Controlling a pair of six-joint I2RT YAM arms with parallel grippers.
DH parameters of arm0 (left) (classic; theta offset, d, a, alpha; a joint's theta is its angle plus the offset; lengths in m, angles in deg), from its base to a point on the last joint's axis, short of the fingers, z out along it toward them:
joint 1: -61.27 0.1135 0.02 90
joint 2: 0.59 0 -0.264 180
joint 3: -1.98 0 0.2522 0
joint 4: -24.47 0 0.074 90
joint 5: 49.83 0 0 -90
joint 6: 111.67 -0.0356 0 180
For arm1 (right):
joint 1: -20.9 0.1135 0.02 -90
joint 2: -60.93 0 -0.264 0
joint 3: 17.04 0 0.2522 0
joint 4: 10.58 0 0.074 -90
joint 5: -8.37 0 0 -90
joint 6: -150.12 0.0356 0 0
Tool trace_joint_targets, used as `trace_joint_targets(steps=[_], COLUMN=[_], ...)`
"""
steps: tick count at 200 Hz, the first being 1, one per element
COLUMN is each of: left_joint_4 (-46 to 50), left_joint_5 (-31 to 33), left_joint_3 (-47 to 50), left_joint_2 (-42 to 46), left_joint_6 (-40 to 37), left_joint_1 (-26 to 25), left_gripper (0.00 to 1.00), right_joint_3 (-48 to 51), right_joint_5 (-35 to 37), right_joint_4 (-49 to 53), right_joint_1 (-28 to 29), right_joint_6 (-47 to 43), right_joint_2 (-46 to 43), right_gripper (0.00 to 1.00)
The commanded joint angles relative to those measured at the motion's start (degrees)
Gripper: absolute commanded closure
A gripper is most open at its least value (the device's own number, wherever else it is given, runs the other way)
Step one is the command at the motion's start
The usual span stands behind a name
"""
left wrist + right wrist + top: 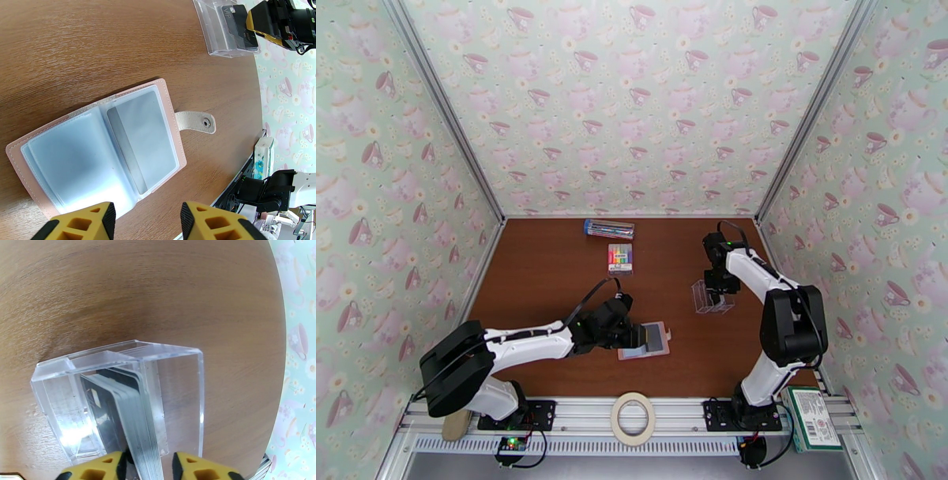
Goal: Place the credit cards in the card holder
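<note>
- I see the card holder [657, 341] lying open and flat on the table [545, 268], pockets up, pink cover underneath.
- Left wrist view: card holder [98, 146] spread wide, snap strap [195, 121] sticking out sideways from it, flat on the wood.
- A grey card [142, 138] shows through the holder's pocket on the strap side.
- Left gripper [636, 335] sits over the holder's left edge. Its fingers [94, 221] stand apart, and I see nothing pinched between them.
- Credit cards [134, 425] stand on edge as a stack in a clear stand [177, 398], well apart from the holder.
- From above, that clear stand [709, 300] is right of the holder and a bit further back.
- Right gripper [717, 286] is directly over the stand. Its fingers [98, 467] straddle the top of the stack, with a narrow gap on one side. I can't tell whether they're clamped on the cards.
- Left wrist view: dark card faces [237, 23] show through the stand [215, 27], and the right gripper [260, 21] is at its top.
- Marker pack [620, 256] is behind the holder, and the pen box [609, 229] further back, near the wall.
- Tape roll [633, 418] sits on the rail in front of the holder.
- Green box [811, 418] is at the right arm's base, front-right of the holder.
</note>
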Motion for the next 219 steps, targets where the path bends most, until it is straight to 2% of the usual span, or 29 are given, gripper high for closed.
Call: trace_joint_targets(steps=[1, 18, 34, 99, 171, 219], left_joint_4=[0.44, 0.43, 0.49, 0.47, 0.21, 0.12], left_joint_5=[-0.77, -0.75, -0.71, -0.66, -0.60, -0.69], left_joint_3=[-1.59, -1.59, -1.64, -1.40, -1.25, -1.33], left_joint_2=[-0.47, -0.55, -0.64, -0.55, -0.56, -0.81], left_joint_6=[-0.91, -0.97, -1.00, -0.90, -0.78, -0.78], left_joint_1=[0.07, 0.12, 0.06, 0.07, 0.07, -0.02], left_gripper=[0.49, 0.49, 0.49, 0.49, 0.49, 0.49], right_joint_3=[-1.78, -2.07, -2.04, -1.78, -0.91, 0.17], right_joint_5=[1.83, 1.98, 1.60, -0.62, -7.02, -9.57], right_joint_4=[1.46, 1.65, 1.66, 1.40, 0.71, -0.72], right_joint_1=[0.08, 0.08, 0.08, 0.08, 0.10, 0.08], right_joint_6=[0.68, 0.68, 0.65, 0.72, 1.04, 1.02], right_joint_2=[-0.82, -1.04, -1.25, -1.89, -5.06, -3.79], right_gripper=[0.69, 0.72, 0.80, 1.00, 1.00, 1.00])
